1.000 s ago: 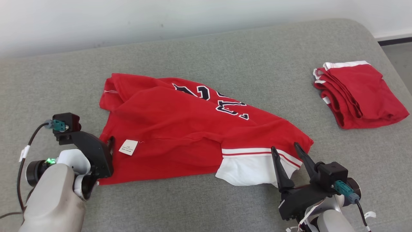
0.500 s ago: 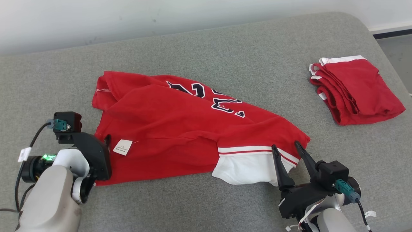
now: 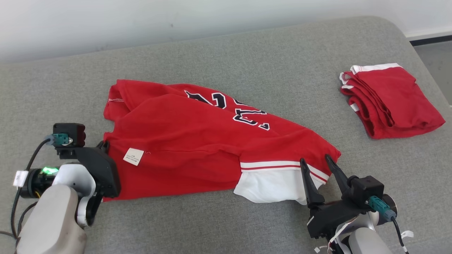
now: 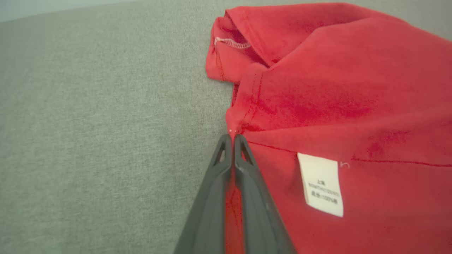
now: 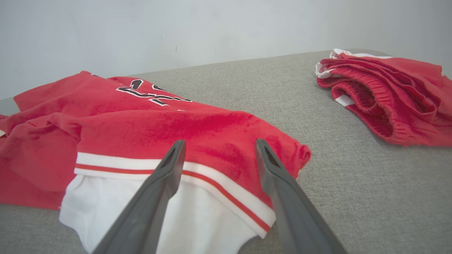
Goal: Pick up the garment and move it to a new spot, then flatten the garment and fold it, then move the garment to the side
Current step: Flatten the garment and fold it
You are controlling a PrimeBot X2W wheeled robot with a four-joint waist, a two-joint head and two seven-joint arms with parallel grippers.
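Note:
The garment [image 3: 197,141] is a red shirt with dark lettering and a white striped band, lying rumpled across the middle of the grey cushion. My left gripper [image 3: 103,145] sits at its left edge, shut on a pinch of red cloth; in the left wrist view the fingertips [image 4: 233,138] meet on the garment [image 4: 335,88] beside a white care label [image 4: 321,183]. My right gripper [image 3: 315,161] stands open over the white band at the garment's right end, and the right wrist view has its fingers [image 5: 173,158] spread above that band [image 5: 212,176] without touching it.
A second red garment [image 3: 388,98], folded, lies at the right of the grey cushion [image 3: 265,56]; it is also in the right wrist view [image 5: 388,95]. A pale wall runs along the back. The cushion's right edge drops to the floor [image 3: 436,60].
My left gripper has closed on the garment's left edge, where it stood open a second ago. The right gripper has stayed open in place. The camera has shifted slightly.

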